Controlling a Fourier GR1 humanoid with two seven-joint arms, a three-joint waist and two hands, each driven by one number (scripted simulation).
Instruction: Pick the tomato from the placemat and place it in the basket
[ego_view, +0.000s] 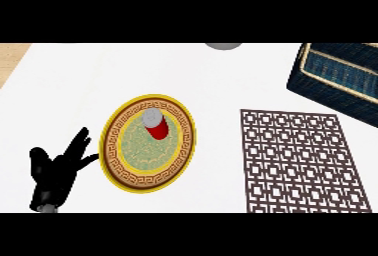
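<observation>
Oddly, no tomato shows on the placemat

Nearest, the left robot hand (55, 172) rests on the worktop (88, 75) with fingers spread, holding nothing. Just beside it lies a plate (111, 150) carrying a red can-like item (158, 131). Its long axis runs upright, grey end pointing up. The placemat (303, 165) to the right looks bare. The basket (339, 80) sits farthest back. I judge the pick not begun; next comes finding the tomato.
</observation>
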